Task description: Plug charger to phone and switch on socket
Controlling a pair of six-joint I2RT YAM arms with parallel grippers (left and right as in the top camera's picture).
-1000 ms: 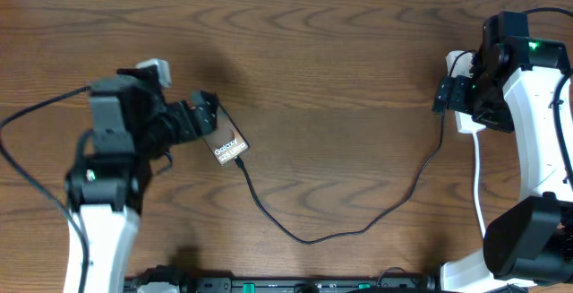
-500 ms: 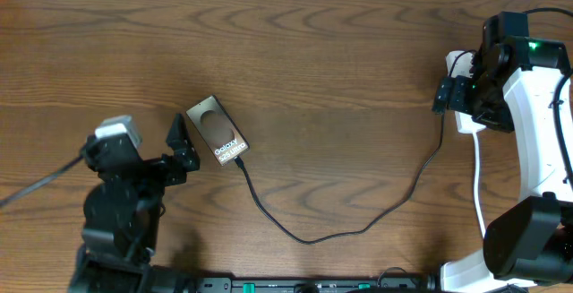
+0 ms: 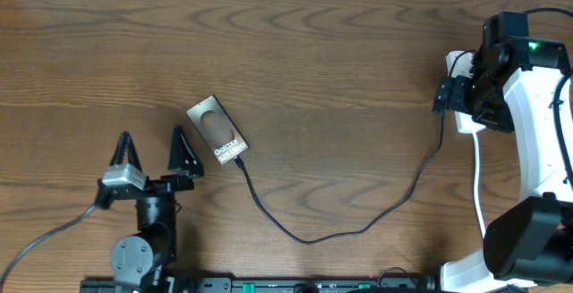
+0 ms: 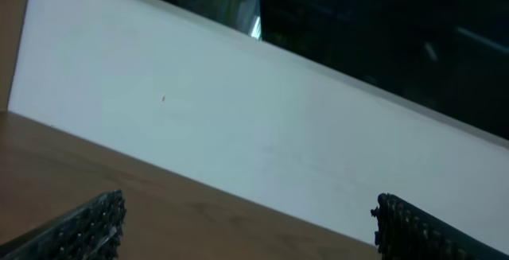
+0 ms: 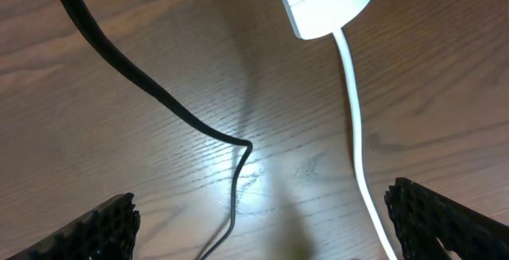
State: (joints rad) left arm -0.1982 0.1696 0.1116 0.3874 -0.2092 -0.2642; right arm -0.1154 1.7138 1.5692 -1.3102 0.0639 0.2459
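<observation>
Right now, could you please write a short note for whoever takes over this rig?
Left gripper: open, empty, beside the phone, not touching it.
Right gripper: open, empty, above the table near the end of the socket.
Charger: lies across the table. Its tip meets one end of the phone and looks plugged in.
Done: plugging in, as far as the overhead view shows.
Left: switch on the socket. Its switch is not in view, so check it first.
</observation>
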